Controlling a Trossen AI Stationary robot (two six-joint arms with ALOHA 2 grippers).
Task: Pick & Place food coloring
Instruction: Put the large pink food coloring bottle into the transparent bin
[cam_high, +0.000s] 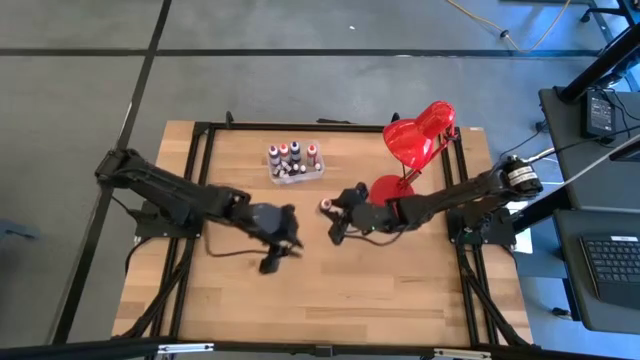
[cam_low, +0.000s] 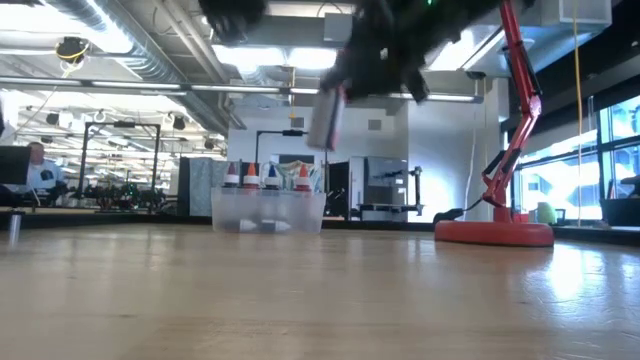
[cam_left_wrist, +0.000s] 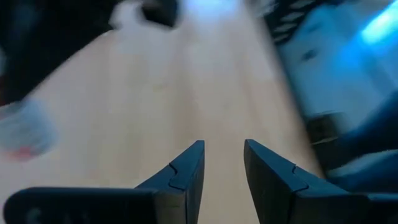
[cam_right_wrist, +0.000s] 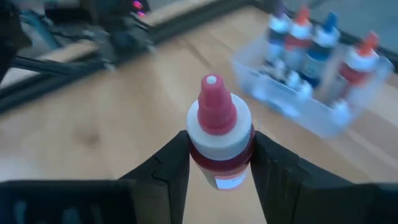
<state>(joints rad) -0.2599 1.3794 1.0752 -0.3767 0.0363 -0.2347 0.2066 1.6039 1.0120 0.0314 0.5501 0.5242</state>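
- High view: a light wooden table (cam_high: 330, 290) framed by black rails stands on a grey floor. A clear plastic box (cam_high: 296, 172) near the far edge holds several upright dropper bottles (cam_high: 297, 153). A red desk lamp (cam_high: 420, 130) stands at the far right, with its round base (cam_high: 387, 188) on the wood.
- High view: the left gripper (cam_high: 277, 252) hangs over the table's middle, apart from the box. The right gripper (cam_high: 335, 215) reaches in from the right, just beside the lamp base, with a food coloring bottle (cam_high: 326, 206) at its tip.
- Low view: an open workshop with ceiling lights lies beyond the table; a person (cam_low: 38, 165) sits far off at the left. The box (cam_low: 268, 210) rests on the tabletop with coloured caps showing above its rim. The held bottle (cam_low: 326, 118) hangs tilted in the air above and just right of the box, clear of the surface.
- Left wrist view: the left gripper (cam_left_wrist: 224, 171) points at bare wood. Its fingers (cam_left_wrist: 186, 174) stand slightly apart with nothing between them.
- Right wrist view: the right gripper (cam_right_wrist: 221, 155) is clamped on the bottle (cam_right_wrist: 219, 134), one finger on each side of its body below the white collar. The pink-red dropper tip (cam_right_wrist: 214, 102) points up toward the wrist camera. The box (cam_right_wrist: 305, 102) and its bottles lie beyond, apart from the held one.
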